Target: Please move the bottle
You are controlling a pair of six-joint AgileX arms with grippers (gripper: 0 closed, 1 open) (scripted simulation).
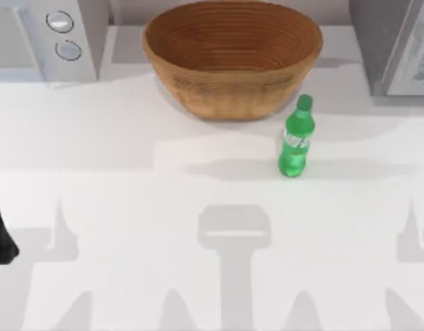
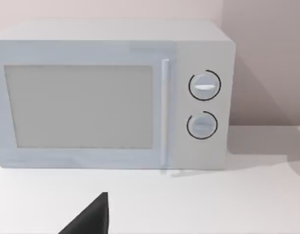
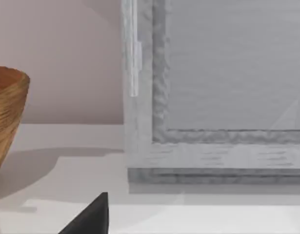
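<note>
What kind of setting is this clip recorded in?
Most likely a rendered kitchen counter scene: a white microwave with two dials at the table's back left, a wicker basket at the back middle, and a green soda bottle standing by the basket. A grey appliance sits at the back right.

Green bottle (image 1: pixel 296 140), seemingly green-white label band

the left arm (image 1: pixel 1 231) is showing as a dark shape at the left edge of the top view, low in the frame (parked there, by the look of it). a dark fingertip of the left gripper (image 2: pixel 91 217) is poking up from the bottom edge of the left wrist view, and the right gripper (image 3: pixel 91 217) is doing likewise in the right wrist view.
</note>
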